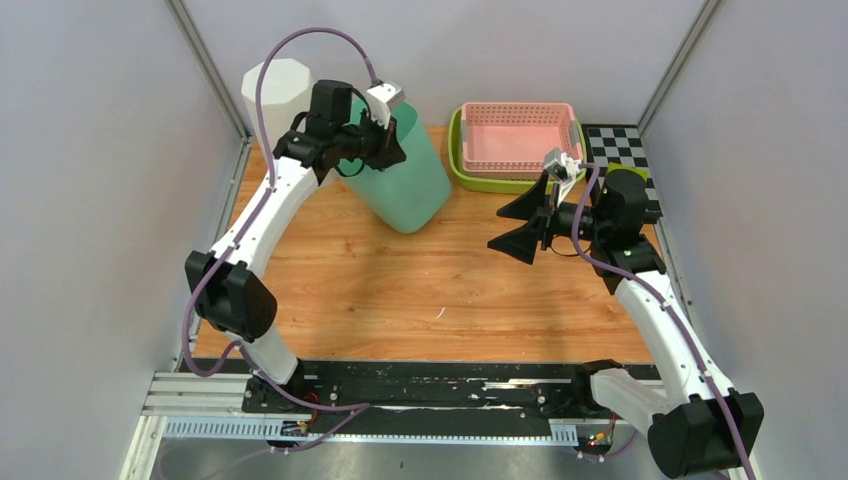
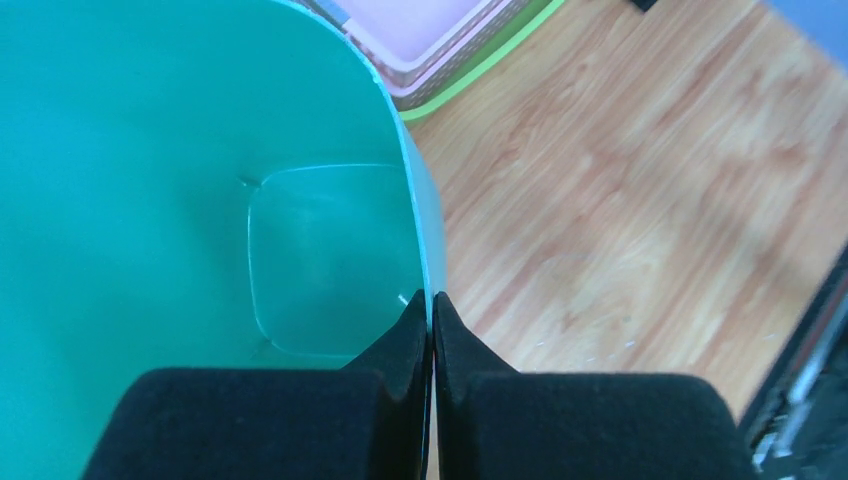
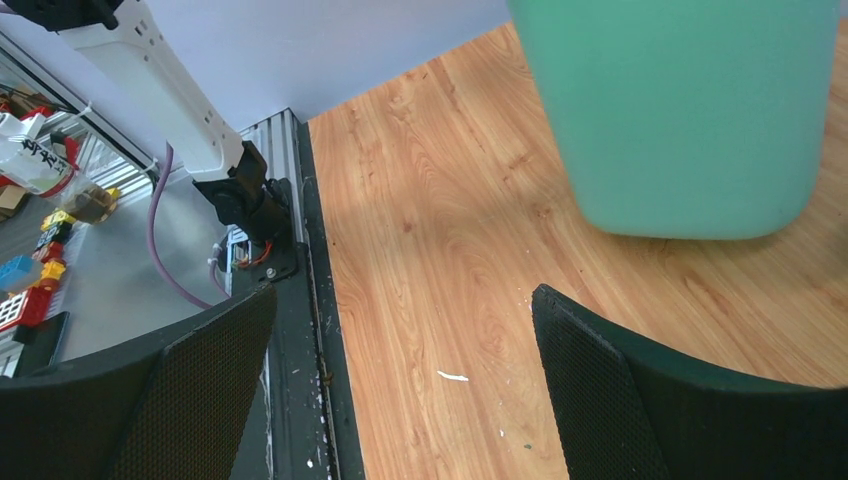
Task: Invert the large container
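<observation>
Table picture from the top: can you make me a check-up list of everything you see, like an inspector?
Surface: wooden table, one small white scrap.
Job's things: large green plastic container, open end up, not yet flipped.
Clutter: pink plastic basket inside green tray; white octagonal tub; checkerboard card.
Fingers: left arm's fingers shut on the container's rim; right arm's fingers wide open, empty.
Cables: purple cables looping along both arms.
Surroundings: plain grey walls.

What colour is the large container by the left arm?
The container is teal green; top external view shows it best.
</observation>
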Robot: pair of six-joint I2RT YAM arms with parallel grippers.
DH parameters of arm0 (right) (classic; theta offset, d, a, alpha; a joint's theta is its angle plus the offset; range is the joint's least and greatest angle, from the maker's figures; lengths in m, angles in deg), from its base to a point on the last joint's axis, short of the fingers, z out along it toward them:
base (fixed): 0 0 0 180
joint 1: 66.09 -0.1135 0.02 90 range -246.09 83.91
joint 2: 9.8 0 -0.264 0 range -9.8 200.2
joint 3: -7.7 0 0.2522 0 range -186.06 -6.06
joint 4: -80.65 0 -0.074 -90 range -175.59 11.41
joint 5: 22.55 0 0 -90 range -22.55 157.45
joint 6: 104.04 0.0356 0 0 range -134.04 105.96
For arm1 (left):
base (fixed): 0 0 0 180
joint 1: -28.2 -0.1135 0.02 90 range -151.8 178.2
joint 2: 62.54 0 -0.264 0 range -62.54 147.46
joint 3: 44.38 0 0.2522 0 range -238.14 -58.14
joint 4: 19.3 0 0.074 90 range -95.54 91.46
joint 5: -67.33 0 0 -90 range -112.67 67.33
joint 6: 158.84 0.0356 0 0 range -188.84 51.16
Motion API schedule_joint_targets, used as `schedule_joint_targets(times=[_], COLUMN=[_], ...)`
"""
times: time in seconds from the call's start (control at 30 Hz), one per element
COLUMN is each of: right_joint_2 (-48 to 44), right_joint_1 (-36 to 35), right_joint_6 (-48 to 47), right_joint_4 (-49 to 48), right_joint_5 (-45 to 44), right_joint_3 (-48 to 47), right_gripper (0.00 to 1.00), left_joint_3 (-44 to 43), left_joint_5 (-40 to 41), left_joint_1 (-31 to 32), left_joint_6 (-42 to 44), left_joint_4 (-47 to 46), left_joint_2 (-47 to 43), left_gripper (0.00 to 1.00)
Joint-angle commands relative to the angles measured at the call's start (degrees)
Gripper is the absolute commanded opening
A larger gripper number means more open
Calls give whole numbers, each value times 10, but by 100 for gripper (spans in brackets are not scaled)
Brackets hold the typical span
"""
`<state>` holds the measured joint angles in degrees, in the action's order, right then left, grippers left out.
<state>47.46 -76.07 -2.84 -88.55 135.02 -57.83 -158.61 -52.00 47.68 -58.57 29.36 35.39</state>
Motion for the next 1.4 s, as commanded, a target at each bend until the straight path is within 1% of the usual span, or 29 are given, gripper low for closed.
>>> schedule_joint_targets(times=[0.0,0.17,0.3,0.43,0.57,0.67,0.9,1.1,1.2,1.27,1.33,1.37], right_joint_2=[-12,-15,-16,-13,-7,0,10,26,29,27,23,22], right_joint_1=[10,14,15,15,15,15,15,16,18,19,19,19], right_joint_6=[3,-2,-12,-14,-33,-69,-95,-106,-106,-108,-109,-125], right_joint_4=[-10,-2,15,27,75,127,174,196,198,206,216,223], right_joint_5=[4,3,-1,-14,-43,-75,-155,-243,-268,-270,-270,-270], right_joint_3=[2,-4,-12,-22,-41,-57,-61,-48,-38,-32,-24,-19], right_gripper=[100,100,100,100,100,100,100,100,100,99,98,98], left_joint_3=[22,59,112,153,215,254,287,331,352,367,382,389], left_joint_5=[-22,-22,-56,-77,-81,-88,-76,-76,-72,-65,-60,-57], left_joint_1=[2,3,2,3,2,2,-13,-32,-36,-38,-38,-38], left_joint_6=[-149,-254,-334,-419,-500,-538,-530,-474,-440,-429,-421,-418], left_joint_4=[-116,-163,-228,-268,-314,-342,-326,-298,-286,-289,-295,-299], left_joint_2=[-54,-77,-96,-109,-131,-145,-161,-163,-171,-179,-188,-192], left_gripper=[0,0,0,0,0,0,0,3,8,13,16,17])
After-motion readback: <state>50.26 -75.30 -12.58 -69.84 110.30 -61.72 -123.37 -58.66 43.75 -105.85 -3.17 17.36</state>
